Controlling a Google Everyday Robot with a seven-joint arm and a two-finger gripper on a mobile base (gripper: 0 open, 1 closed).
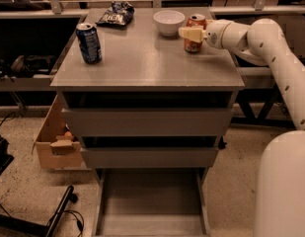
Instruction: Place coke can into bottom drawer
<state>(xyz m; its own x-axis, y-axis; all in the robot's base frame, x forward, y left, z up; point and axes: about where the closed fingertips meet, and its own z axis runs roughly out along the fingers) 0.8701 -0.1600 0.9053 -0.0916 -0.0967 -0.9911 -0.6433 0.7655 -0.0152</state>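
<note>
Arm extends in from R, wrist level, tool (191, 33) pointing L

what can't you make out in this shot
- Camera view: the gripper sits in front of the coke can and hides the can's middle. Whether it holds the can cannot be told.
- Camera view: the front end of the bottom drawer is cut off by the lower edge.
- Camera view: the print on the snack bag is too small to read.
</note>
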